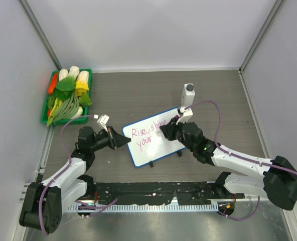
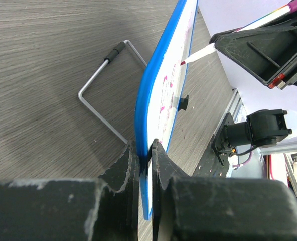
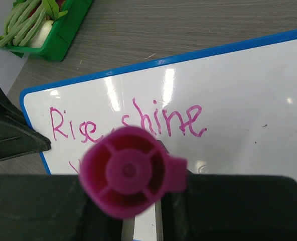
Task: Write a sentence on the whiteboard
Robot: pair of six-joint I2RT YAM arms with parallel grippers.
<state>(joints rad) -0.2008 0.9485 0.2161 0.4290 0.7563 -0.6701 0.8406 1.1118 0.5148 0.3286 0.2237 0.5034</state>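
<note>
The whiteboard [image 1: 163, 149], white with a blue rim, lies tilted mid-table. The sentence [image 1: 147, 129] in pink reads "Rise, shine" with "your" below it. My left gripper [image 1: 125, 142] is shut on the board's left edge; in the left wrist view its jaws pinch the blue rim [image 2: 146, 115]. My right gripper [image 1: 166, 131] hovers over the board's right half, shut on a pink marker [image 3: 131, 170]. The marker's butt end hides part of the sentence [image 3: 173, 120] in the right wrist view. The marker's tip [image 2: 197, 53] sits close to the board face; I cannot tell if it touches.
A green tray [image 1: 44, 118] of vegetables stands at the back left. A white bottle with a grey cap [image 1: 188, 94] stands behind the board. A bent wire stand [image 2: 96, 85] supports the board from behind. Grey walls close in both sides.
</note>
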